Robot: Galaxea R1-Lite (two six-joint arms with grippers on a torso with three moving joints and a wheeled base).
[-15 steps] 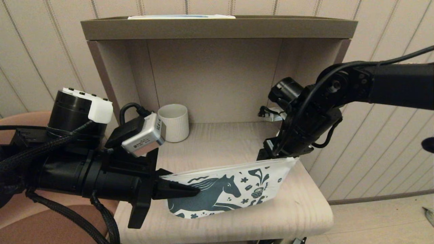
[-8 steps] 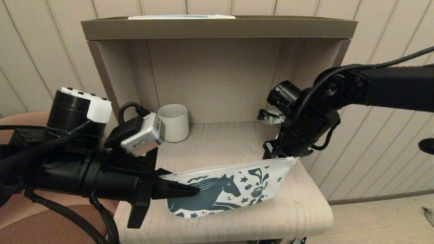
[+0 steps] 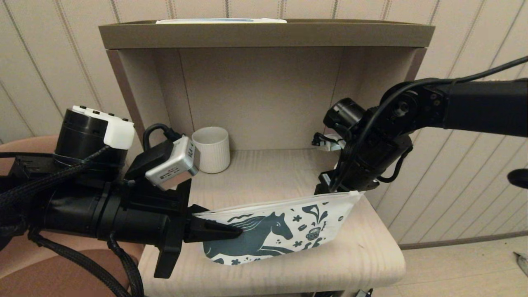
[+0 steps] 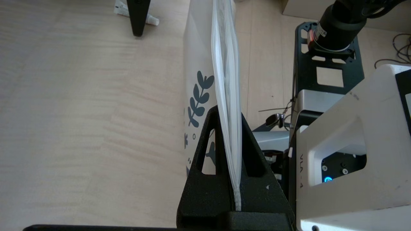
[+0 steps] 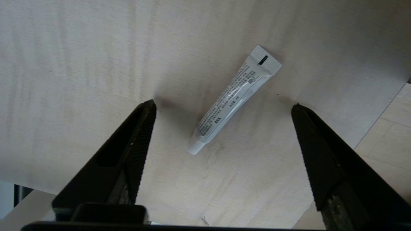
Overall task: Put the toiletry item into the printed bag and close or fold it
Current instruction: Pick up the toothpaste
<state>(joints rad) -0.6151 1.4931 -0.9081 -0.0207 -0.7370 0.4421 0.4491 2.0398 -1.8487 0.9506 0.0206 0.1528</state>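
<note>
The right gripper [image 5: 223, 106] hovers above the pale wood worktop [image 5: 80, 57], fingers [image 5: 141, 128] spread wide apart. The white tube [image 5: 232, 98] lies flat between them, touching neither. Its ribbed cap points toward 7 o'clock, its flat crimped end toward 1 o'clock.

- The head view looks forward and down into the shelf [image 3: 264, 181].
- The left wrist view looks close along the bag's [image 4: 224, 80] top edge.
- The right wrist view looks straight down, near the tube [image 5: 234, 96]; both wrist views share it.
</note>
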